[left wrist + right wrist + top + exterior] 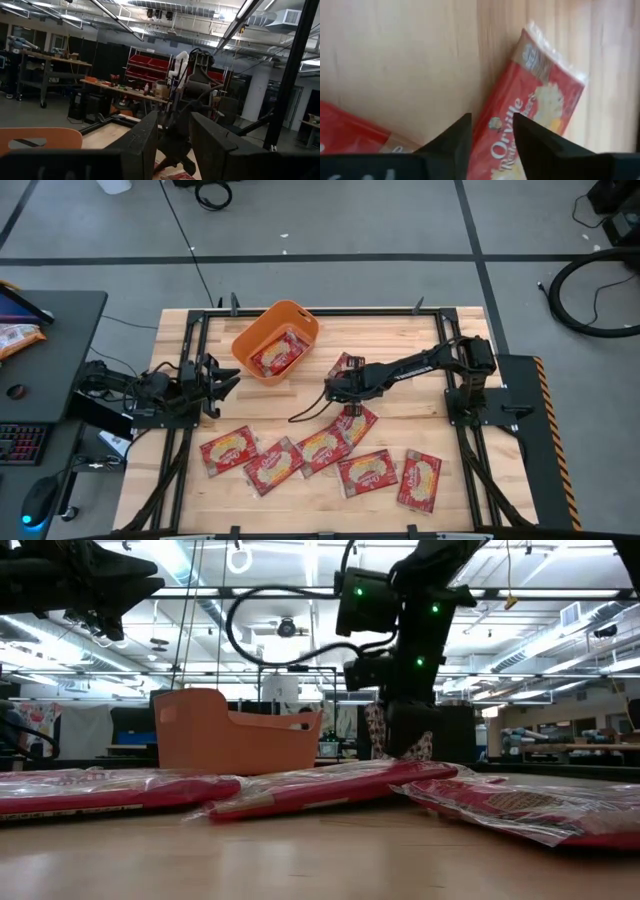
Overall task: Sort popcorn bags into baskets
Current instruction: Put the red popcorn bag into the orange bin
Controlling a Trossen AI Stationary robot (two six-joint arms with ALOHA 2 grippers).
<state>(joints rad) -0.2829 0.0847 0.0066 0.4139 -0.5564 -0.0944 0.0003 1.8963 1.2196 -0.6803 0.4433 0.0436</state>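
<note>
The right tool (335, 388), fingers narrowly parted and holding nothing, hovers over a flat red popcorn packet (349, 367) lying on the wooden surface (450, 440), just right of the orange plastic tub (290, 315); the packet's long axis runs diagonally. Right arm nearer.

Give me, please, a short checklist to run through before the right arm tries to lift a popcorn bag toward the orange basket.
1. Right claw over a popcorn bag: ok, it hangs above the popcorn bag near the table's middle.
2. Bag gripped: not ok, the fingers stand apart in the right wrist view and the bag lies flat on the table.
3. Orange basket has room: ok, one bag inside, wall space showing.
4. Left claw out of the path: ok, it waits at the table's left edge.
5. Bags left to sort: not ok, a row of popcorn bags lies along the near side.
</note>
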